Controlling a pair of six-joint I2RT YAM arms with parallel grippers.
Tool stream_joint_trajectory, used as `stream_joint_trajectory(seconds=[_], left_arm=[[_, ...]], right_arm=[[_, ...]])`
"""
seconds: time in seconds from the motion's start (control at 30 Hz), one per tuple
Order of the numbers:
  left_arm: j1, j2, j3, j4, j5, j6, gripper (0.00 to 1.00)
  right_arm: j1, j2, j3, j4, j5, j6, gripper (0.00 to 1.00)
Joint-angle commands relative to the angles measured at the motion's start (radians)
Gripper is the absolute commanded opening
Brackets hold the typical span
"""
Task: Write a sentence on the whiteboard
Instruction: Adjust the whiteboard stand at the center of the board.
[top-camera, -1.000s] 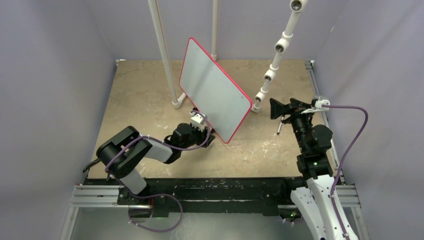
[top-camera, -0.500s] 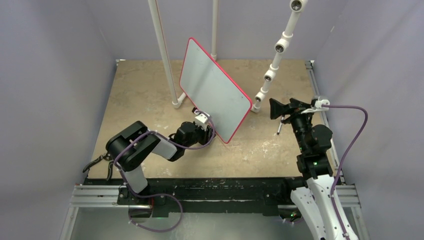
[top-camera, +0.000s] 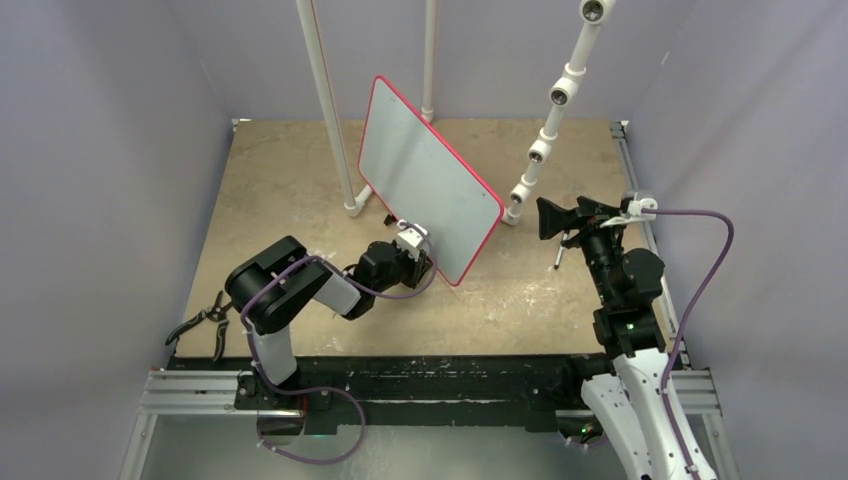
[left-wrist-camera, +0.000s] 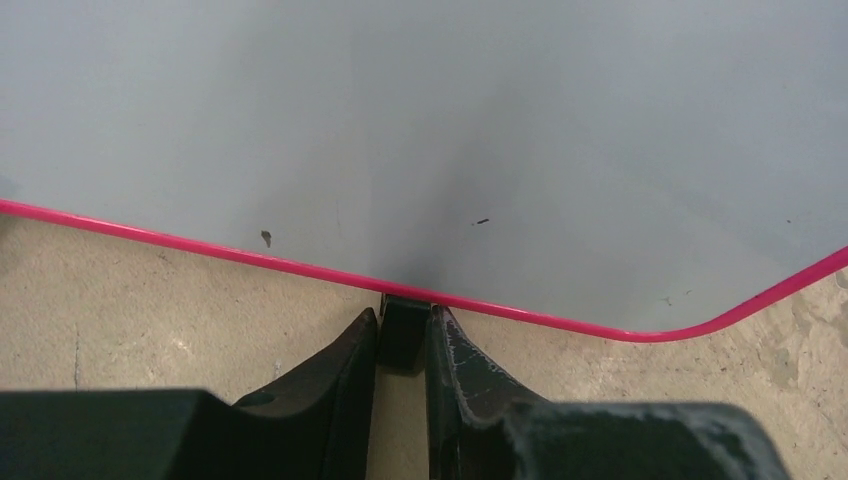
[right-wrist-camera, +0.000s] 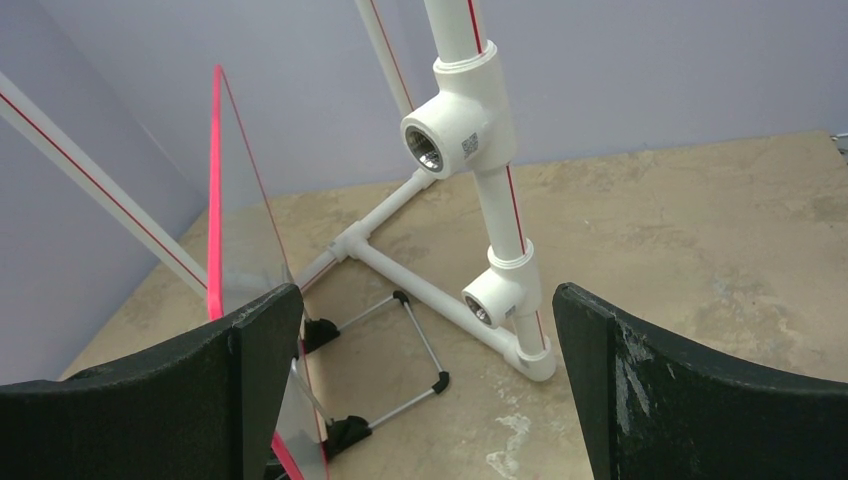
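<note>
Upright glossy red-rimmed whiteboard (top-camera: 430, 180), left claw (left-wrist-camera: 403, 314) pinching its six-o'clock black foot (left-wrist-camera: 404, 342), right claw (right-wrist-camera: 425, 295) spread wide: any tug could topple it.

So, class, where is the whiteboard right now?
In the top view the whiteboard stands mid-table, just right of the white pipe upright. Its near bottom edge meets the left gripper, whose fingers pinch one black foot.
</note>
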Motion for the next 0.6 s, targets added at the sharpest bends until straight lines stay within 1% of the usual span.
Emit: stream_joint_trajectory(seconds=[0.0,0.17,0.4,0.57], left_arm=[[-0.018,0.02,0.035,0.084,0.005,0.014,0.17],[-0.079,0.049,0.061,0.087,-0.011,0.004,0.17],[-0.176,0.117,0.156,0.072,-0.062,-0.026,0.15],[-0.231,0.155,0.205,0.084,-0.112,-0.079,0.17]], right_arm=[[-0.001,0.004,0.006,0.023,-0.015,0.0,0.99],[-0.002,0.006,0.001,0.026,-0.018,0.003,0.99],[-0.002,-0.003,0.0,0.021,-0.019,0.009,0.99],[-0.002,-0.016,0.009,0.003,-0.011,0.012,0.99]])
